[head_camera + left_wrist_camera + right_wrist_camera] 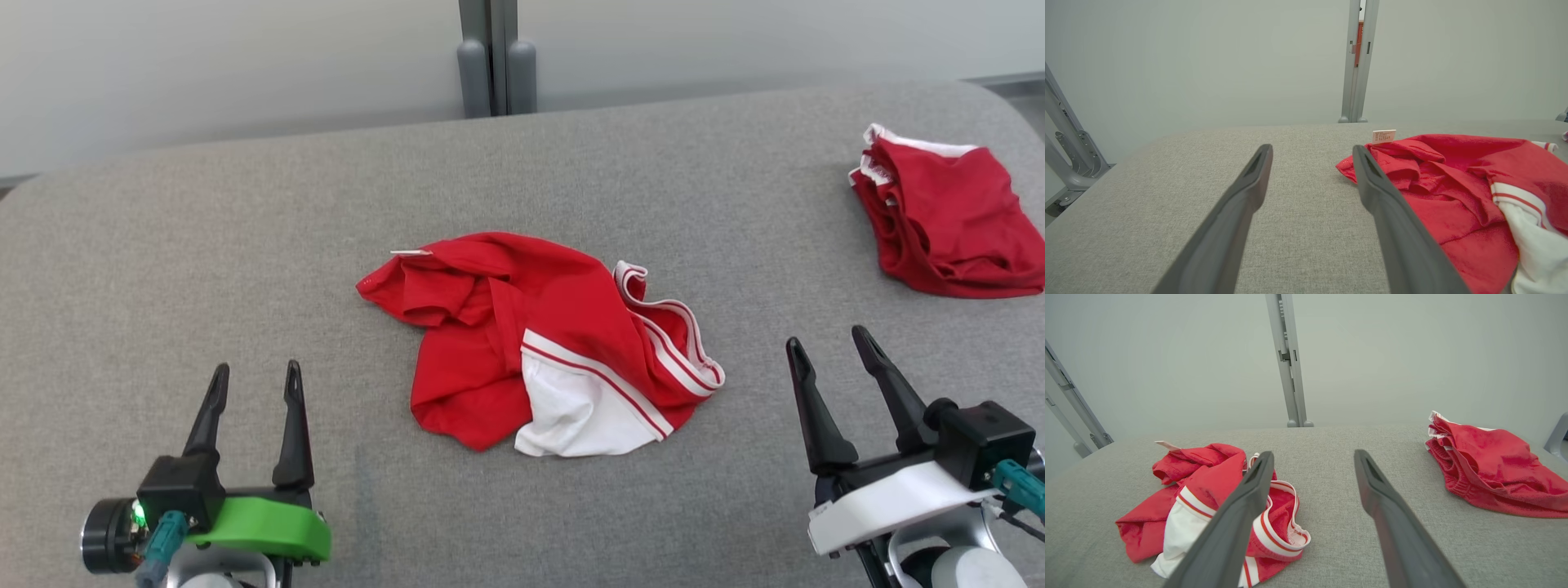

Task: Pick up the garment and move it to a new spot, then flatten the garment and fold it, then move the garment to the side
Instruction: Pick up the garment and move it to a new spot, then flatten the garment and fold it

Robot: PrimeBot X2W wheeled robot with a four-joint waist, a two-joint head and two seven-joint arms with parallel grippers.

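Note:
A crumpled red garment (522,343) with white panels and red-and-white striped trim lies in a heap at the middle of the grey table (204,245); a small white label sticks out at its far left edge. It also lies at the right of the left wrist view (1453,192) and at the left of the right wrist view (1208,494). My left gripper (255,382) stands open at the lower left, well short of the garment, nothing between its fingers. My right gripper (831,345) stands open at the lower right, apart from the cloth, also holding nothing.
A second red garment (947,216), folded with white trim at its far edge, lies at the table's far right (1494,469). A grey post (494,57) stands behind the table's far edge against a pale wall. Bare cloth surface surrounds the central heap.

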